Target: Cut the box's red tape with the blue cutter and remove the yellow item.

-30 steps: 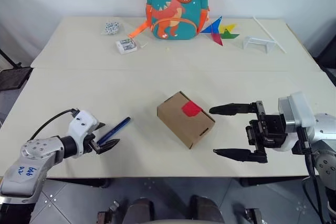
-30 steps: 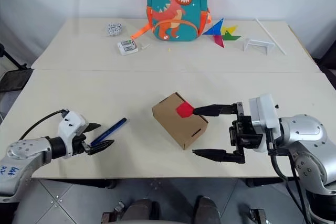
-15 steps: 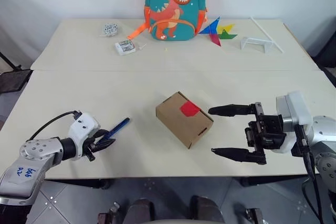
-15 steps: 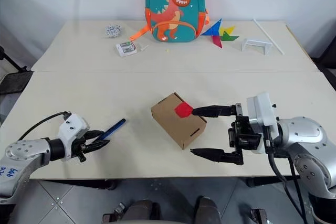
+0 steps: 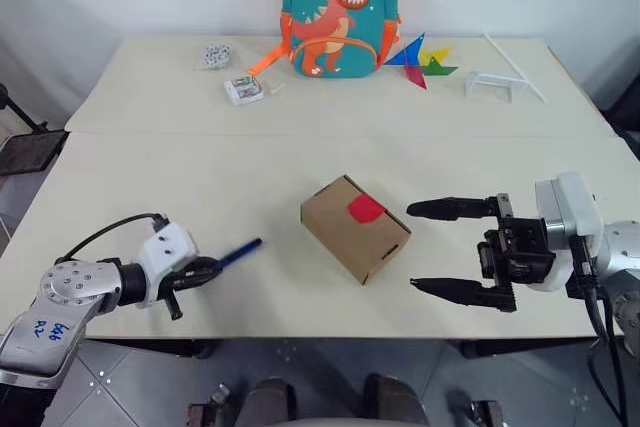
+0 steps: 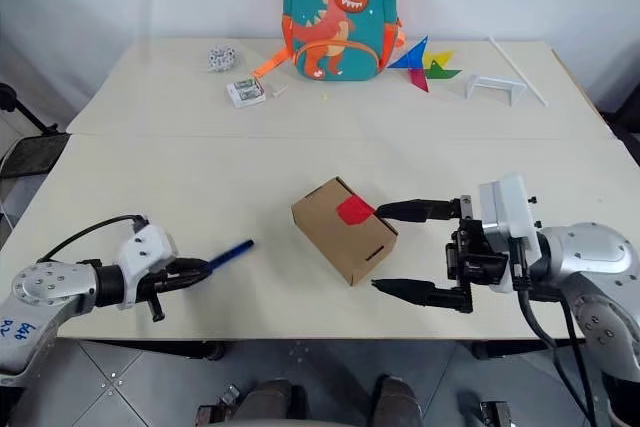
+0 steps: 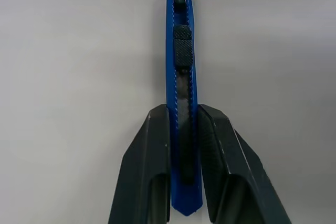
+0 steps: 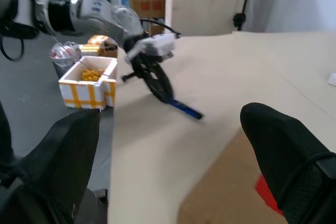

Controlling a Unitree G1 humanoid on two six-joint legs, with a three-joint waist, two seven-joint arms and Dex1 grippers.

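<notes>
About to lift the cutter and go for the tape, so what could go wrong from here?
The left gripper pinches the blue cutter near its blade end, so most of it sticks out; it may pivot or slip under cutting pressure. The box sits free just beyond the open fingers of the right gripper, so it may slide when pushed. The red tape is small and near a finger, so the cutter could hit that.

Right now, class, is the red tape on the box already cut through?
No: in the left eye view the red tape lies whole on the closed box, and the blue cutter is well apart from it.
</notes>
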